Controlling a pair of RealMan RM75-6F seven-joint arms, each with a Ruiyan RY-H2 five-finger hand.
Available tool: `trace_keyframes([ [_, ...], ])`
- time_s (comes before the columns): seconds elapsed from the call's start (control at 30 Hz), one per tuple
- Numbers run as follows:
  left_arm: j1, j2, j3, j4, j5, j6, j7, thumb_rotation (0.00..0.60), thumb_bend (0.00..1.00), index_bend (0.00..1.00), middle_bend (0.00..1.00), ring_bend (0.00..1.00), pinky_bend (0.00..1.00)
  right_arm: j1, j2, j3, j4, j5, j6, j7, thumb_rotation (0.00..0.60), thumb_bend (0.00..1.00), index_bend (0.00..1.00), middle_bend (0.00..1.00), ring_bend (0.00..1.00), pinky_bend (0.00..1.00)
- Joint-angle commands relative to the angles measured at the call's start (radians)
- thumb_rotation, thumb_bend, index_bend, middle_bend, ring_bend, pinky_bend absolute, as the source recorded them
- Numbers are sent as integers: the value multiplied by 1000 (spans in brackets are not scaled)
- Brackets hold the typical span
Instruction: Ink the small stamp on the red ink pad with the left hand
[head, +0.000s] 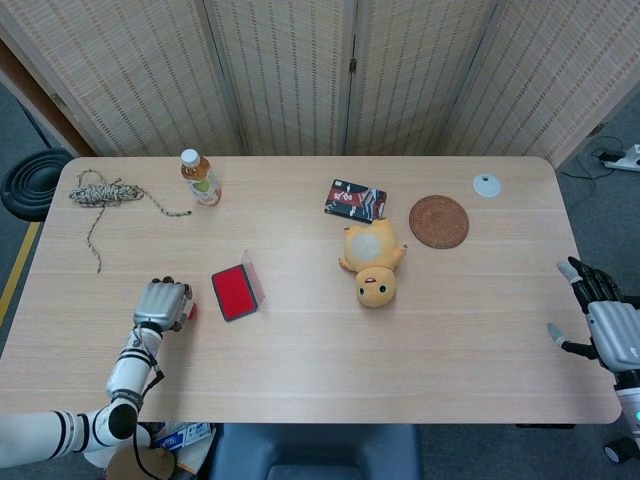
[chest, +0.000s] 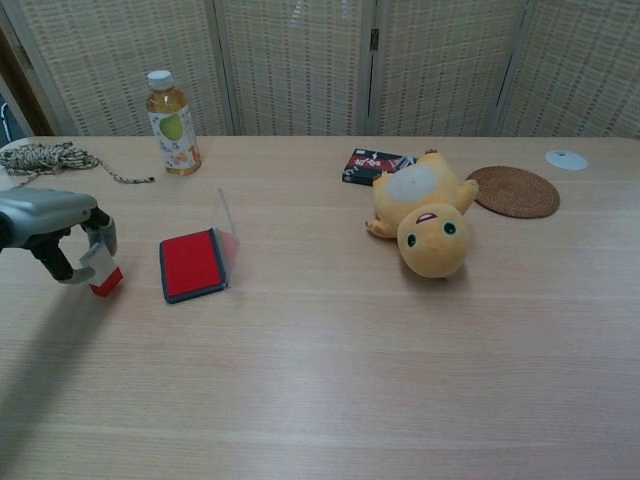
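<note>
My left hand (head: 163, 304) (chest: 62, 231) pinches the small stamp (chest: 102, 271), a white block with a red base, whose red tip (head: 191, 311) peeks out beside the fingers. The stamp's base sits at or just above the tabletop, left of the red ink pad (head: 232, 293) (chest: 192, 264), and apart from it. The pad lies open with its clear lid (chest: 226, 228) standing up on its right side. My right hand (head: 607, 329) hangs past the table's right edge, fingers spread, holding nothing.
A tea bottle (chest: 171, 123) stands behind the pad, a coil of rope (head: 102, 192) at the far left. A yellow plush toy (chest: 428, 221), a dark card packet (chest: 373, 165), a woven coaster (chest: 515, 191) and a small white disc (chest: 566, 158) lie to the right.
</note>
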Motion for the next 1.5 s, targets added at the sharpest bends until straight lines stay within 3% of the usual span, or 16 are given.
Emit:
trace_keyframes([
  [0.03, 4, -3, -4, 4, 3, -3, 3, 600, 380, 512, 384, 195, 234, 0, 1, 0, 0, 1, 0, 1, 600, 299, 0, 0, 0, 0],
  [1.1, 42, -24, -34, 33, 20, -26, 20, 600, 380, 504, 384, 194, 234, 0, -1, -4, -5, -2, 4, -7, 600, 299, 0, 0, 0, 0],
  [1.5, 50, -4, -37, -5, 31, -18, 29, 600, 344, 157, 294, 107, 230, -7, 0, -1, -6, 0, 19, -5, 600, 298, 0, 0, 0, 0],
])
